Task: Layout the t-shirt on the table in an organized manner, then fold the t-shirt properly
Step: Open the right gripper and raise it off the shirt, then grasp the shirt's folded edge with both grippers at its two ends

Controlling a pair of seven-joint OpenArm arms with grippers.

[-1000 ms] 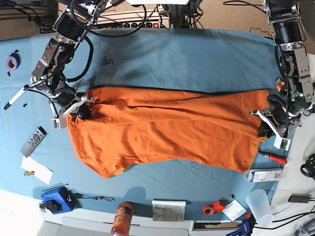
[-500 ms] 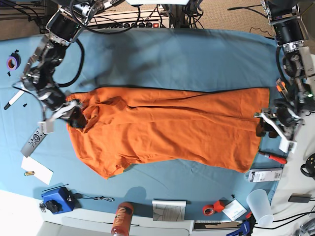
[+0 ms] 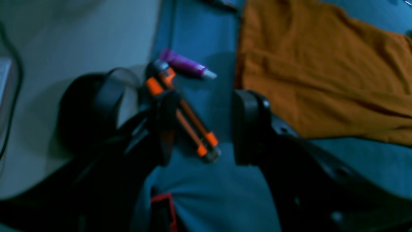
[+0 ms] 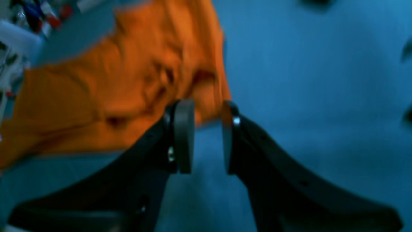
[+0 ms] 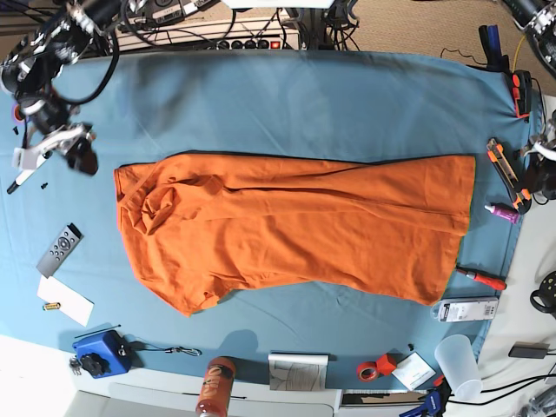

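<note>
The orange t-shirt (image 5: 295, 230) lies spread lengthwise across the middle of the blue table (image 5: 313, 95), its collar end bunched at the left. My right gripper (image 5: 54, 146) hovers off the shirt's upper-left corner. In the right wrist view that gripper (image 4: 206, 138) is open and empty, with the t-shirt (image 4: 112, 90) behind its fingers. My left gripper (image 5: 544, 174) is at the table's right edge, away from the shirt. In the left wrist view it (image 3: 206, 129) is open above an orange-black box cutter (image 3: 190, 125), and the t-shirt (image 3: 322, 80) is at the upper right.
A purple tube (image 5: 502, 211), box cutter (image 5: 502, 165) and red screwdriver (image 5: 482, 278) lie by the shirt's right end. A remote (image 5: 59, 248), white note (image 5: 65, 300) and blue box (image 5: 100, 352) sit at the left. A bottle (image 5: 215, 387), tape roll (image 5: 369, 371) and cup (image 5: 458, 365) line the front edge.
Both grippers have opened, let go of the shirt's ends and drawn away outward, the right one up and to the left. The shirt now lies free on the table.
</note>
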